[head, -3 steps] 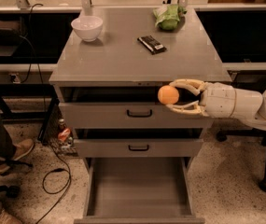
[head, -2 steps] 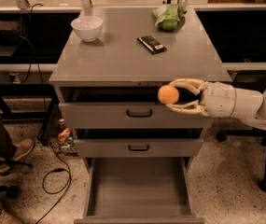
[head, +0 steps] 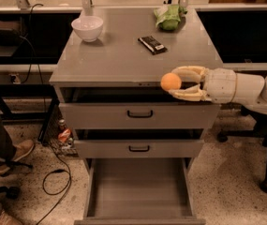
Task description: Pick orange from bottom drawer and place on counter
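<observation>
Hand point(head: 174, 83) grips smooth round orange point(head: 170, 81) at flat grey counter point(head: 119, 55) edge.

The orange point(head: 170, 82) is held in the gripper point(head: 173, 82), which is placed at the right of the front edge of the counter point(head: 119, 60), above the top drawer point(head: 100, 115). On the counter, a bowl point(head: 87, 28) is set back left, a leafy bundle point(head: 169, 17) back right, and a flat packet point(head: 152, 44) before it. The bottom drawer point(head: 137, 186) is pulled out furthest, below the middle drawer point(head: 170, 148).

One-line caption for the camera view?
Gripper shut on the orange at the counter edge, above the open bottom drawer.
</observation>
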